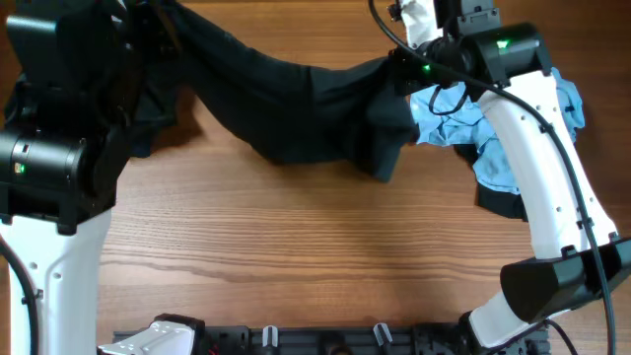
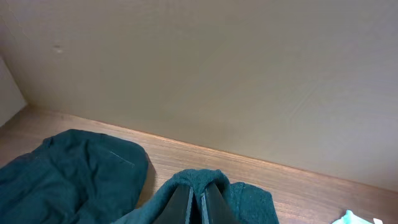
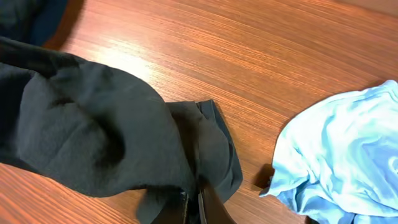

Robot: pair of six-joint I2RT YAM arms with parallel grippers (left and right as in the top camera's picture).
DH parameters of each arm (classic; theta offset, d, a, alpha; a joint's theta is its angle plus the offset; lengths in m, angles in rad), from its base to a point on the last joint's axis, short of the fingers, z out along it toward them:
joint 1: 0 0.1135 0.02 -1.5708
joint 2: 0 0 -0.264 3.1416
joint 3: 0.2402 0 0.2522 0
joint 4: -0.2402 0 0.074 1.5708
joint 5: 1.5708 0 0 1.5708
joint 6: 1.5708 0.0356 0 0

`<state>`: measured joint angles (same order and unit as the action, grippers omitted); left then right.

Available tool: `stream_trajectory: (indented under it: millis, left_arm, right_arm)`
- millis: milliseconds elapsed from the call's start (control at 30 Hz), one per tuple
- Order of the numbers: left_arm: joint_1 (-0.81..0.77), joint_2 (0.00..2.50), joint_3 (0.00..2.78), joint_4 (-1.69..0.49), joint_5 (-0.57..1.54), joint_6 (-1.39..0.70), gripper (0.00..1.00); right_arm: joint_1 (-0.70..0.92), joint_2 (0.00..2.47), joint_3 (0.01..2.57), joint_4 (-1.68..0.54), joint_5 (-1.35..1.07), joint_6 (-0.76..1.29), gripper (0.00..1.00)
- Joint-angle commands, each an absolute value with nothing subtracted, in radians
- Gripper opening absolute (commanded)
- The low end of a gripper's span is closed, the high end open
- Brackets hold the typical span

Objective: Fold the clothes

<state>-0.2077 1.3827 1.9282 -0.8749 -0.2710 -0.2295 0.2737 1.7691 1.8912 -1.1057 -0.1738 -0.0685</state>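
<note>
The left jaws are pressed together, no gap between the 2 fingers (image 2: pixel 186 205), pinching a bunched edge of the dark shirt (image 2: pixel 249 200). In the left wrist view the cloth rises in a small hump just past the fingertips and falls away on both sides. From overhead these jaws cannot be seen; they are outside the picture.

The right jaws are closed as well, gripping another edge of the same dark shirt (image 3: pixel 93 137). In the right wrist view, folds of fabric wrap over the fingertips (image 3: pixel 194 208) and hide most of them.

Overhead, the dark shirt (image 1: pixel 286 108) hangs stretched between the 2 arms across the far half of the bench (image 1: pixel 315 247), sagging in the middle, its lower folds touching the wood.

A second dark garment (image 2: pixel 68 174) lies crumpled on the bench to the left of the left jaws, apart from the held cloth. The light blue shirt (image 1: pixel 513 128) lies rumpled at the far right, partly under the right arm (image 1: pixel 537 168), just beside the right jaws, with 1 more dark piece (image 1: pixel 503 204) showing at its near edge.
</note>
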Motion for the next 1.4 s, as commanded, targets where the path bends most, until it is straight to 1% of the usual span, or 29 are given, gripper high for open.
stream_trajectory:
  millis: [0, 67, 100, 133, 167, 300, 333, 367, 400, 433, 467, 500, 567, 600, 667, 767, 867, 900, 933, 1033, 1100, 1133, 1200, 1267, 1367]
  left_arm:
    - [-0.207, 1.375, 1.938, -0.869, -0.280, -0.217, 0.04]
    - [-0.207, 1.375, 1.938, -0.869, -0.280, -0.217, 0.04]
    - [-0.207, 1.375, 1.938, -0.869, -0.280, -0.217, 0.04]
    - [-0.207, 1.375, 1.938, -0.868, -0.280, -0.217, 0.04]
    - [-0.207, 1.375, 1.938, -0.868, -0.280, -0.217, 0.04]
    - [-0.207, 1.375, 1.938, -0.869, -0.280, -0.217, 0.04]
    - [-0.207, 1.375, 1.938, -0.869, -0.280, -0.217, 0.04]
    - [-0.207, 1.375, 1.938, -0.869, -0.280, -0.217, 0.04]
    - [-0.207, 1.375, 1.938, -0.869, -0.280, -0.217, 0.04]
    - [-0.207, 1.375, 1.938, -0.869, -0.280, -0.217, 0.04]
    - [-0.207, 1.375, 1.938, -0.869, -0.279, -0.217, 0.04]
    - [-0.207, 1.375, 1.938, -0.869, -0.278, -0.217, 0.04]
    - [-0.207, 1.375, 1.938, -0.869, -0.276, -0.217, 0.04]
    - [-0.207, 1.375, 1.938, -0.870, -0.276, -0.217, 0.04]
    - [-0.207, 1.375, 1.938, -0.870, -0.276, -0.217, 0.04]
    - [-0.207, 1.375, 1.938, -0.870, -0.276, -0.217, 0.04]
    - [-0.207, 1.375, 1.938, -0.873, -0.276, -0.217, 0.04]
    - [-0.207, 1.375, 1.938, -0.873, -0.276, -0.217, 0.04]
    - [-0.207, 1.375, 1.938, -0.873, -0.276, -0.217, 0.04]
    - [-0.207, 1.375, 1.938, -0.876, -0.276, -0.218, 0.04]
    - [-0.207, 1.375, 1.938, -0.884, -0.276, -0.225, 0.04]
    - [-0.207, 1.375, 1.938, -0.887, -0.276, -0.224, 0.04]
    - [-0.207, 1.375, 1.938, -0.890, -0.276, -0.224, 0.04]
    - [-0.207, 1.375, 1.938, -0.891, -0.277, -0.224, 0.04]
    - [-0.207, 1.375, 1.938, -0.891, -0.276, -0.224, 0.04]
  right_arm:
    - [0.281, 1.752, 1.911, -1.103, -0.212, -0.051, 0.04]
    - [0.281, 1.752, 1.911, -1.095, -0.223, -0.053, 0.04]
    - [0.281, 1.752, 1.911, -1.091, -0.222, -0.053, 0.08]
    - [0.281, 1.752, 1.911, -1.086, -0.222, -0.053, 0.08]
    - [0.281, 1.752, 1.911, -1.081, -0.223, -0.053, 0.04]
    - [0.281, 1.752, 1.911, -1.065, -0.242, -0.053, 0.04]
    - [0.281, 1.752, 1.911, -1.067, -0.245, -0.053, 0.14]
    - [0.281, 1.753, 1.911, -1.071, -0.249, -0.054, 0.27]
    - [0.281, 1.755, 1.911, -1.077, -0.250, -0.053, 0.44]
    - [0.281, 1.759, 1.911, -1.084, -0.255, -0.054, 0.59]
    - [0.281, 1.762, 1.911, -1.093, -0.268, -0.055, 0.68]
    - [0.281, 1.771, 1.909, -1.107, -0.299, -0.070, 0.83]
    - [0.281, 1.790, 1.903, -1.127, -0.373, -0.087, 0.94]
    - [0.284, 1.802, 1.890, -1.130, -0.423, -0.094, 0.98]
    - [0.296, 1.820, 1.850, -1.125, -0.488, -0.106, 0.99]
    - [0.334, 1.844, 1.778, -1.102, -0.499, -0.105, 0.99]
    - [0.391, 1.860, 1.670, -1.026, -0.560, -0.076, 0.95]
    - [0.406, 1.861, 1.643, -0.992, -0.559, -0.025, 0.92]
    - [0.433, 1.861, 1.593, -0.916, -0.558, 0.096, 0.84]
    - [0.468, 1.862, 1.509, -0.784, -0.528, 0.345, 0.64]
    - [0.489, 1.862, 1.428, -0.685, -0.470, 0.539, 0.61]
    - [0.495, 1.862, 1.399, -0.650, -0.467, 0.585, 0.59]
    - [0.498, 1.862, 1.344, -0.579, -0.467, 0.660, 0.59]
    - [0.498, 1.862, 1.311, -0.530, -0.467, 0.693, 0.61]
    - [0.498, 1.862, 1.286, -0.485, -0.470, 0.710, 0.70]
